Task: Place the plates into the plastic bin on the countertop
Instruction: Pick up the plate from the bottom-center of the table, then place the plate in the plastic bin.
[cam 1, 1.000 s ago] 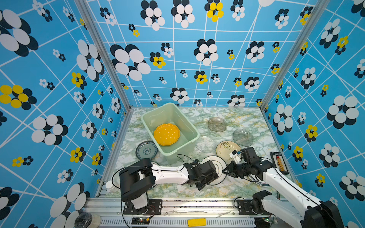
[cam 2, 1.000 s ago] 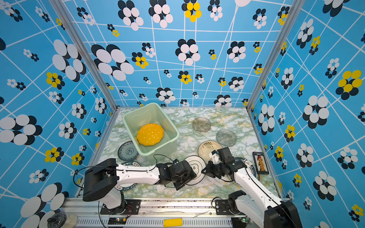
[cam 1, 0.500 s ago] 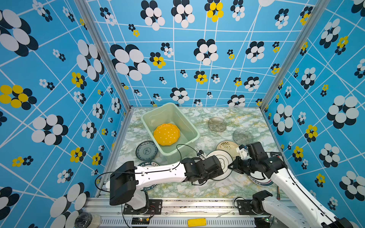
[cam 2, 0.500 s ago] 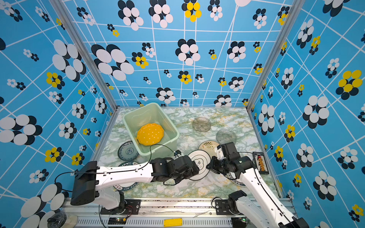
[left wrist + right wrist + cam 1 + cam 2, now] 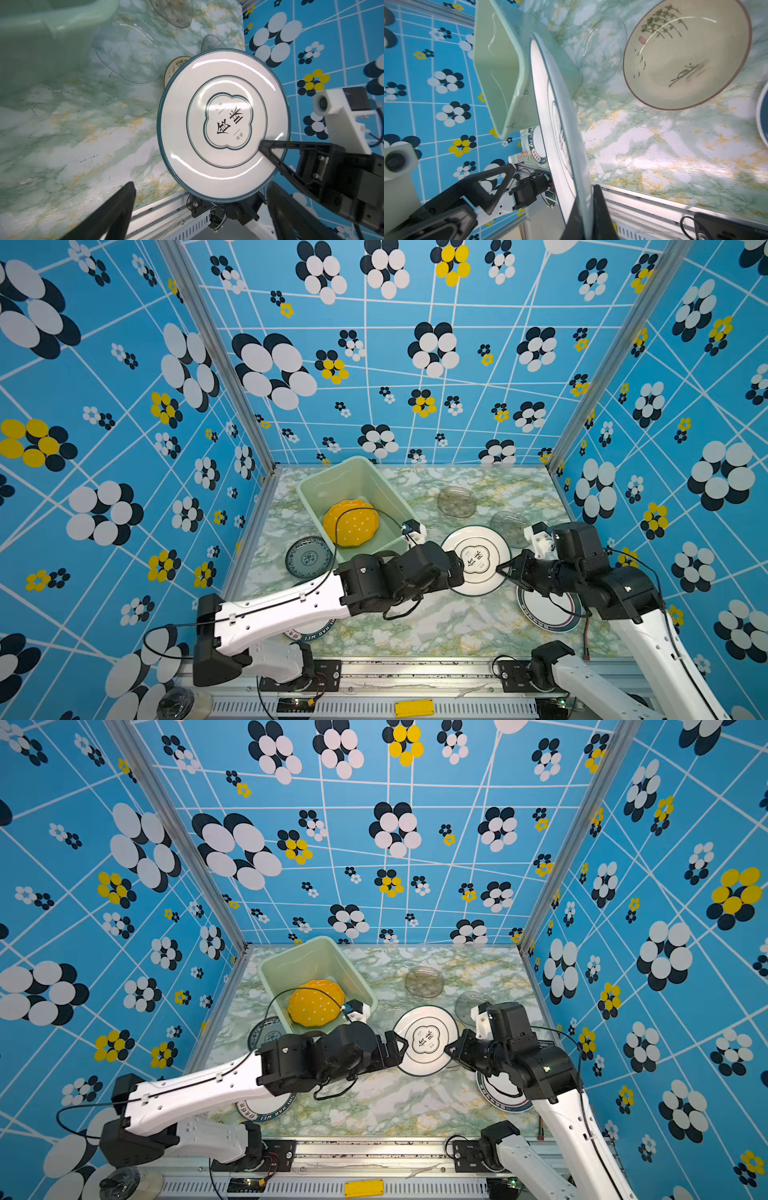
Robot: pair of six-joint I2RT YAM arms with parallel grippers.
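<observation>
Marbled countertop (image 5: 415,626) inside blue flowered walls (image 5: 124,406): your right claw (image 5: 501,568) was clamped on the rim of a white plate (image 5: 476,560) — lifted, tilted — while your left claw (image 5: 398,1051) gaped beside it; a yellow plate (image 5: 351,522) lay in the bin (image 5: 309,489).

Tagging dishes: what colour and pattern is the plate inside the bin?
The plate is yellow with small white dots, scalloped edge; clearest in a top view.

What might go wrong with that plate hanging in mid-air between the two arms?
The white dark-rimmed plate is pinched only at its edge by the right gripper; it may slip and fall onto the cream painted dish below. The open left gripper, close at the opposite edge, might knock it loose before gripping.
</observation>
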